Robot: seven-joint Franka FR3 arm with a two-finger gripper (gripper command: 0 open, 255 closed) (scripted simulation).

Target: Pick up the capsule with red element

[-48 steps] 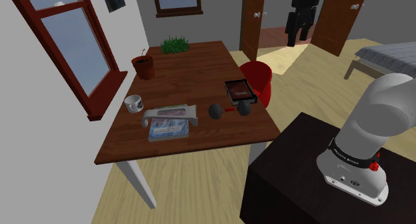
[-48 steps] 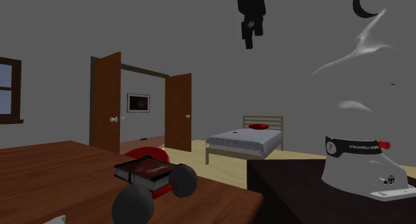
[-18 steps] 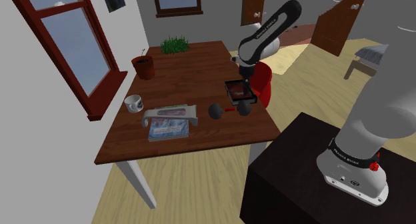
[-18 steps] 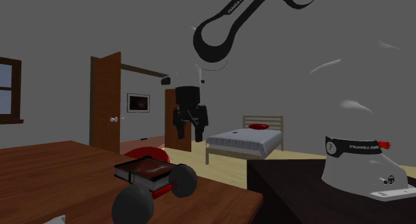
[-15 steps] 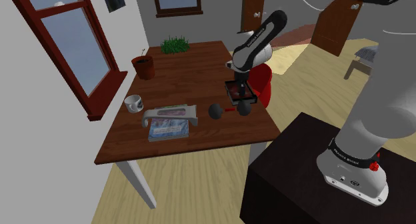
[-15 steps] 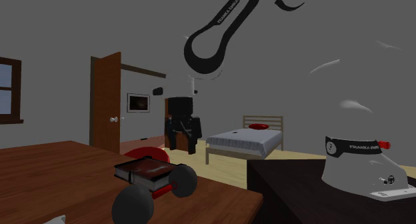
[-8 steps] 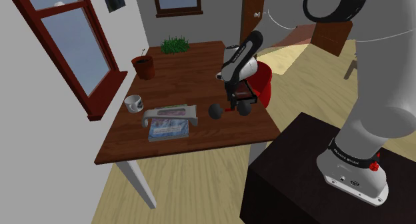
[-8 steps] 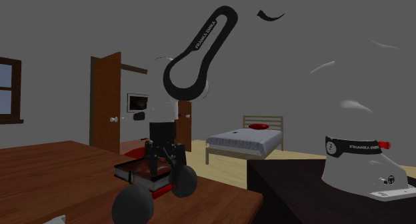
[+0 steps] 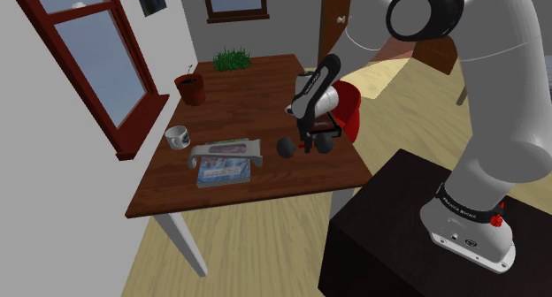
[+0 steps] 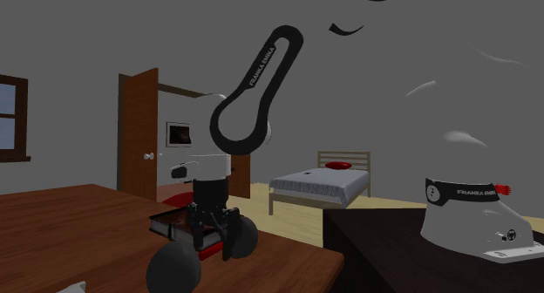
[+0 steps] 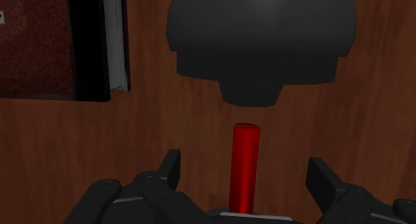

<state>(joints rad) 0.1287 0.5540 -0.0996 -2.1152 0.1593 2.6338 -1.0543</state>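
Red, slim and likely rigid, the bar (image 11: pixel 245 156) at the middle of the dark-ended capsule (image 11: pixel 260 43) seemed the balanced hold; the gripper (image 11: pixel 245 173) straddled it, jaws wide.

Wood-grain table (image 11: pixel 60 149), smooth red bar (image 11: pixel 244 164), matt dark grey capsule end (image 11: pixel 260 36), mottled maroon book cover (image 11: pixel 33 49)

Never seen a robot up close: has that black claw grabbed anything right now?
Gripper: open, holding nothing; its fingers stand apart on either side of the dumbbell's red bar, not touching it.
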